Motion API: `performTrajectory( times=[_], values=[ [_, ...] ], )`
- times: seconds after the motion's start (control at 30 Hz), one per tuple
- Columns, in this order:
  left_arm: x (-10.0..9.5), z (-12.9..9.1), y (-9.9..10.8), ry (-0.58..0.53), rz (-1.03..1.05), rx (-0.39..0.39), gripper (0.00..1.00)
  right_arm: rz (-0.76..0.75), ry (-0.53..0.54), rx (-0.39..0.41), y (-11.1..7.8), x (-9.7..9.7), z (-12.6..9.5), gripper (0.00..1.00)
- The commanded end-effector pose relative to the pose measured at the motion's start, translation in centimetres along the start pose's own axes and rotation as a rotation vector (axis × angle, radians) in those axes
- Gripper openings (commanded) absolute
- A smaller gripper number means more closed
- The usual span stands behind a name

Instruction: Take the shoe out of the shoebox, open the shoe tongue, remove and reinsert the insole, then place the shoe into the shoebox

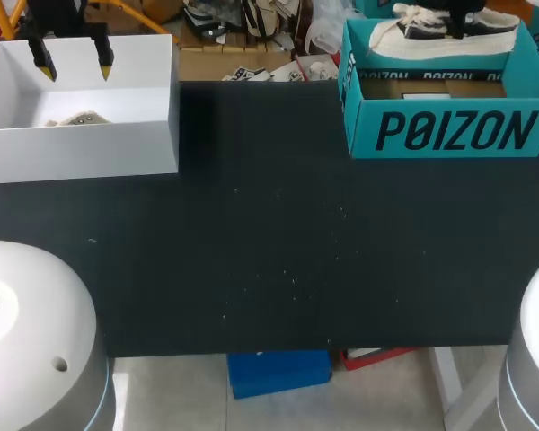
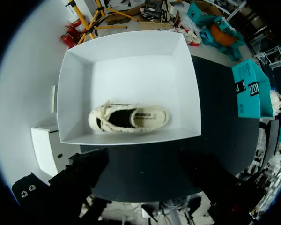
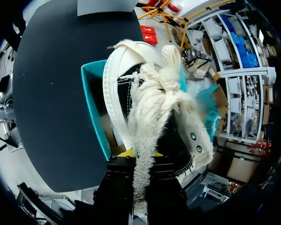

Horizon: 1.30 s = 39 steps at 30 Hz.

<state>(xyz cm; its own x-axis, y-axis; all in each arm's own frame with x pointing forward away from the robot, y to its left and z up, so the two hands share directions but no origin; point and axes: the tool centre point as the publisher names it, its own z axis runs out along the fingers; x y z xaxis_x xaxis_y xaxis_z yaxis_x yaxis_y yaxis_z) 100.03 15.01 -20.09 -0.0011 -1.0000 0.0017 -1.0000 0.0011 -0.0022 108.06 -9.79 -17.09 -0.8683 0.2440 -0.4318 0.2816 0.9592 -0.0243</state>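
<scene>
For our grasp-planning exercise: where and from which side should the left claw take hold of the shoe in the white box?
Probably the fleecy collar beside the opening, coming straight down. The shoe sits sole-down, opening upward, close to one wall of the white box, so a sideways approach is blocked; one finger inside, one outside.
</scene>
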Motion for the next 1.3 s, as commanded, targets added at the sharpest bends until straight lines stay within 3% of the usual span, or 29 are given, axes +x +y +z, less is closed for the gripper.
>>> performTrajectory(
  times=[0.03, 0.33, 0.7, 1.07, 1.3],
  values=[
    [0.0, 0.0, 0.0, -0.001, -0.001, -0.001, 1.00, 0.001, -0.182, 0.035, 3.6, 4.8, -12.4, 0.00],
    [0.0, 0.0, 0.0, -0.001, -0.001, -0.001, 1.00, 0.005, -0.139, -0.028, 11.1, 15.0, -14.5, 0.00],
    [0.0, 0.0, 0.0, -0.001, -0.001, -0.001, 1.00, -0.009, -0.082, -0.065, 17.0, 25.7, -12.1, 0.00],
    [0.0, 0.0, 0.0, -0.001, -0.001, -0.001, 1.00, 0.029, -0.100, -0.087, 19.4, 30.9, -7.7, 0.00],
    [0.0, 0.0, 0.0, -0.001, -0.001, -0.001, 1.00, 0.061, -0.053, -0.124, 21.0, 34.0, -3.9, 0.00]
  ],
)
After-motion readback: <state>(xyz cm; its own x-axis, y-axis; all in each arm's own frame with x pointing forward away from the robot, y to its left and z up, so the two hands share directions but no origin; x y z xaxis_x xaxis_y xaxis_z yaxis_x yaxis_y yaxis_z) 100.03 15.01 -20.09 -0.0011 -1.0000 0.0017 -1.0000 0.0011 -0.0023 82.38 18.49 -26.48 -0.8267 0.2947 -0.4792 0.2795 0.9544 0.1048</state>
